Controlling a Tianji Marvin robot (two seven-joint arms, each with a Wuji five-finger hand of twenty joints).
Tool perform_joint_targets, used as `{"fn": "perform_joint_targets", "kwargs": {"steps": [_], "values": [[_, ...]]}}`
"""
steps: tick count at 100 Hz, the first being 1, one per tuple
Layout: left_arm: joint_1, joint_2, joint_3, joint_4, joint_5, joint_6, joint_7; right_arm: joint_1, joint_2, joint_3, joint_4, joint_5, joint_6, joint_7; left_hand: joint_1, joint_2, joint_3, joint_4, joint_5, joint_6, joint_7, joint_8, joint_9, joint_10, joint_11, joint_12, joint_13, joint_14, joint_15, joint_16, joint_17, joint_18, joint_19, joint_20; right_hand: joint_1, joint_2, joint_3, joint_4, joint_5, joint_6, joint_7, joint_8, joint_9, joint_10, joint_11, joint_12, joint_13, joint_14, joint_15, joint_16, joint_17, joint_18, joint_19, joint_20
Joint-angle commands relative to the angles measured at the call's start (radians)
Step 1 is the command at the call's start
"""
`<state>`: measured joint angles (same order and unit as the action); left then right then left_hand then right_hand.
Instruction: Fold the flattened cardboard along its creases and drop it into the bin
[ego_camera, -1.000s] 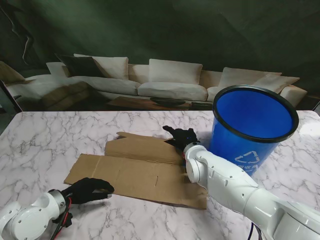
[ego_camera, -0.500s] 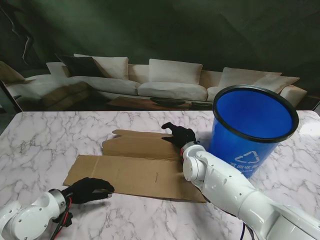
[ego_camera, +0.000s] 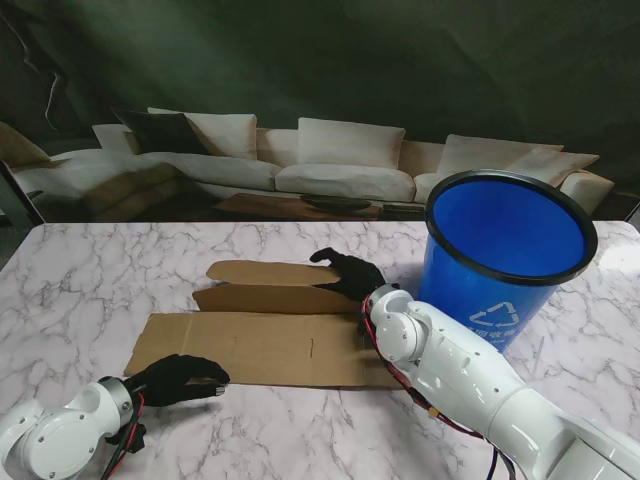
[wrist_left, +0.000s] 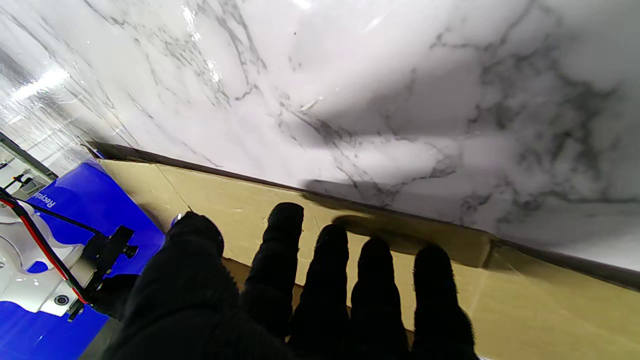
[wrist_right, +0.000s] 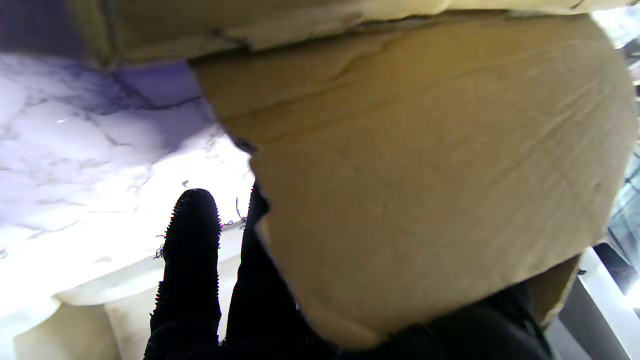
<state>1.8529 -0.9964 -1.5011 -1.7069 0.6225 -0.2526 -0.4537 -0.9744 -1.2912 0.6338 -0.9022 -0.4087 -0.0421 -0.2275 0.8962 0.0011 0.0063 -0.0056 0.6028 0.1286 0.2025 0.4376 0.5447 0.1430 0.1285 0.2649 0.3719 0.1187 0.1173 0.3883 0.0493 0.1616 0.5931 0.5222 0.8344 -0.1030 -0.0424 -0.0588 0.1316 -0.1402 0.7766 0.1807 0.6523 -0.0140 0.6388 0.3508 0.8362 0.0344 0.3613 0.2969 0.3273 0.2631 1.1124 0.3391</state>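
Observation:
The flattened brown cardboard (ego_camera: 260, 345) lies on the marble table in front of me. Its far flap (ego_camera: 270, 285) is raised and tilts over the main panel. My right hand (ego_camera: 350, 275), in a black glove, is shut on that flap's right end; in the right wrist view the flap (wrist_right: 425, 175) lies across the fingers (wrist_right: 192, 250). My left hand (ego_camera: 178, 378) hovers part open with its fingers curved over the cardboard's near left edge (wrist_left: 225, 200). The blue bin (ego_camera: 505, 255) stands upright to the right of the cardboard.
The marble table (ego_camera: 90, 280) stretches left of and beyond the cardboard. My right forearm (ego_camera: 450, 360) lies between the cardboard and the bin. The bin's blue wall (wrist_left: 75, 195) shows in the left wrist view, along with a red cable.
My right hand has moved left and a little up, lifting the far flap higher over the main panel. The cardboard's near right corner has drawn in. The left hand stayed put.

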Motion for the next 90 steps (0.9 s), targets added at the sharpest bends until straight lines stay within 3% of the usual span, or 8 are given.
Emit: {"fn": "perform_joint_targets", "kwargs": {"steps": [1,5,10,15,47,71,83,90], "values": [[0.014,-0.003,0.017,0.031,0.001,0.006,-0.033,-0.016,0.006,0.006,-0.026,0.017,-0.03,0.028,-0.011,0.03,-0.029,-0.004,-0.02,0.0,-0.01,-0.01,0.01,0.005,-0.004,0.009,0.056,0.09,0.076,0.028,0.009,0.042,-0.022,-0.01,-0.022,-0.06,0.023,0.029,-0.033,0.005,-0.025,0.019,-0.022,-0.079,-0.023,-0.015,-0.025,-0.033,-0.04,-0.021,-0.017,-0.018,-0.02,0.002],[0.014,-0.003,0.018,0.031,0.002,0.006,-0.033,-0.02,0.012,0.011,-0.036,0.024,-0.053,0.045,-0.012,0.029,-0.029,-0.004,-0.02,-0.001,-0.01,-0.01,0.009,0.004,-0.004,0.009,0.057,0.09,0.076,0.029,0.009,0.041,-0.022,-0.01,-0.033,-0.089,0.048,0.049,-0.033,0.003,-0.031,0.016,-0.026,-0.083,-0.03,-0.018,-0.027,-0.033,-0.048,-0.024,-0.02,-0.017,-0.025,0.002],[0.014,-0.003,0.018,0.031,0.002,0.006,-0.034,-0.024,0.019,0.019,-0.046,0.036,-0.082,0.066,-0.011,0.03,-0.029,-0.004,-0.021,0.0,-0.011,-0.01,0.008,0.005,-0.005,0.009,0.057,0.09,0.077,0.029,0.009,0.041,-0.022,-0.01,-0.382,-0.305,0.819,-0.046,-0.026,-0.006,-0.035,0.016,-0.03,-0.085,-0.04,-0.021,-0.036,-0.033,-0.059,-0.027,-0.027,-0.019,-0.036,0.004],[0.014,-0.003,0.018,0.03,0.002,0.007,-0.035,-0.03,0.031,0.024,-0.067,0.04,-0.096,0.099,-0.011,0.031,-0.029,-0.004,-0.02,0.0,-0.01,-0.01,0.008,0.005,-0.004,0.009,0.057,0.09,0.076,0.029,0.008,0.041,-0.023,-0.01,-0.48,-0.397,1.006,-0.081,-0.026,-0.005,-0.041,0.014,-0.053,-0.079,-0.051,-0.025,-0.061,-0.03,-0.074,-0.032,-0.041,-0.016,-0.05,0.003],[0.012,-0.002,0.019,0.03,0.004,0.008,-0.037,-0.013,0.081,-0.03,-0.091,-0.093,-0.217,0.136,-0.01,0.031,-0.029,-0.004,-0.02,0.0,-0.01,-0.01,0.009,0.004,-0.004,0.009,0.057,0.091,0.077,0.029,0.009,0.041,-0.023,-0.01,-0.509,-0.41,0.64,-0.089,0.057,0.047,-0.069,0.017,-0.113,0.0,-0.047,-0.026,-0.129,-0.008,-0.089,-0.041,-0.092,-0.01,-0.093,0.004],[0.014,-0.002,0.019,0.03,0.005,0.01,-0.036,-0.003,0.087,-0.071,-0.083,-0.154,-0.262,0.103,-0.009,0.032,-0.029,-0.004,-0.021,0.0,-0.01,-0.01,0.01,0.004,-0.004,0.009,0.057,0.091,0.077,0.029,0.009,0.041,-0.022,-0.009,-0.592,-0.35,0.608,-0.064,-0.02,0.119,-0.099,0.01,-0.124,-0.003,-0.035,-0.021,-0.146,-0.01,-0.076,-0.038,-0.132,0.011,-0.111,-0.001],[0.015,-0.002,0.019,0.029,0.005,0.011,-0.036,-0.016,0.084,-0.066,-0.094,-0.146,-0.259,0.099,-0.008,0.031,-0.029,-0.004,-0.02,0.0,-0.01,-0.009,0.01,0.005,-0.003,0.009,0.058,0.091,0.077,0.029,0.009,0.041,-0.022,-0.009,-0.672,-0.399,0.638,-0.069,-0.031,0.203,-0.456,-0.161,-0.096,0.019,-0.015,-0.013,-0.078,-0.009,-0.045,-0.015,-0.135,0.041,-0.123,0.012],[0.016,-0.002,0.02,0.029,0.004,0.012,-0.036,-0.019,0.083,-0.065,-0.096,-0.144,-0.252,0.097,-0.006,0.032,-0.028,-0.004,-0.02,0.0,-0.01,-0.01,0.01,0.005,-0.003,0.009,0.057,0.092,0.077,0.029,0.009,0.041,-0.022,-0.009,-0.731,-0.476,0.741,-0.083,0.023,0.249,-0.788,0.026,-0.126,0.022,-0.004,-0.011,-0.071,-0.012,-0.042,-0.004,-0.137,0.049,-0.129,0.025]]}}
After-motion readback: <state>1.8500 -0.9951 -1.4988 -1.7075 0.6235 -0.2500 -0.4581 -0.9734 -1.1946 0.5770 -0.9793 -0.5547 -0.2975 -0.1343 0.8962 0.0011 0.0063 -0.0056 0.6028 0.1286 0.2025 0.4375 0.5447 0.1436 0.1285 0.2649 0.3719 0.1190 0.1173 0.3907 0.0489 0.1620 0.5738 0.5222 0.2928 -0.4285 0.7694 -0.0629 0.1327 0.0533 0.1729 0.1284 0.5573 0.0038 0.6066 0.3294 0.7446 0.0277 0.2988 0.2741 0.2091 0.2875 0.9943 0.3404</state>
